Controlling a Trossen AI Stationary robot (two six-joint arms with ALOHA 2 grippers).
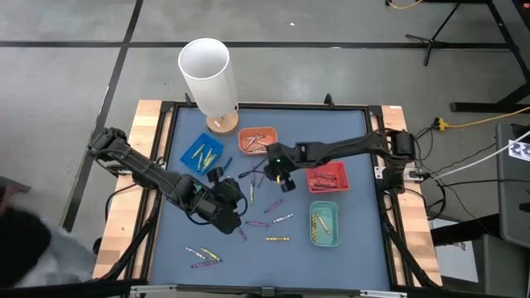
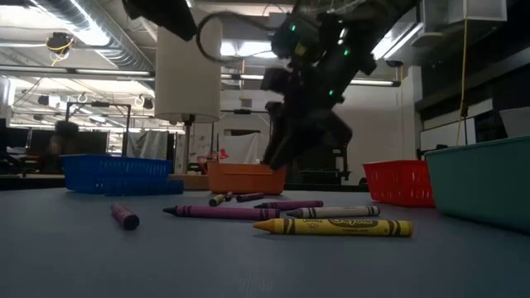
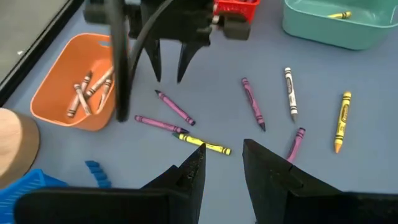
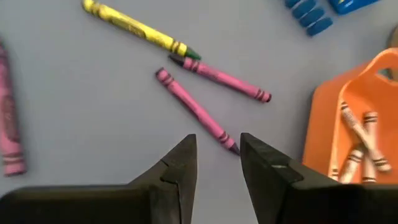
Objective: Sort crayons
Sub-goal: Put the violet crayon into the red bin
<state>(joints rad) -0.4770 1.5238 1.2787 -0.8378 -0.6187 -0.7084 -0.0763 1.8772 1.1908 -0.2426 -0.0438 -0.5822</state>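
Two arms: both worked over the blue worktop (image 1: 364,248), the left from the left side, the right from the right.
Left pincer (image 1: 234,201): hovered near the middle of the worktop, fingers slightly spread, pinching nothing.
Blue tray (image 1: 201,154): sat left of centre toward the far edge, with yellow crayons (image 1: 204,155) inside, lying at mixed angles.
White cylinder (image 1: 207,73): stood upright on a wooden base at the far edge.
Orange tray (image 1: 257,139): sat beside the blue tray, holding pale crayons (image 3: 87,90) crossed over each other.
Loose crayons near front left (image 1: 201,256): a small group lay close to the near edge; most of them slanted from far left to near right.
Middle cluster: a magenta crayon (image 4: 198,111) lay diagonally with its tip just ahead of the right pincer; a second magenta crayon (image 4: 221,78) and a yellow crayon (image 4: 137,27) lay nearly in line, tips almost meeting.
Right pincer (image 1: 283,179): hung just above the worktop over that cluster, fingers spread, empty.
Other loose crayons: a purple one (image 3: 253,104), a pale one (image 3: 290,93) and an orange-yellow one (image 3: 341,121) lay roughly parallel, long axes running away from the left wrist camera.
Red tray (image 1: 328,178): sat right of centre, under the right arm.
Green tray (image 1: 324,224): sat nearer the front right, with a yellow crayon (image 3: 339,14) inside.
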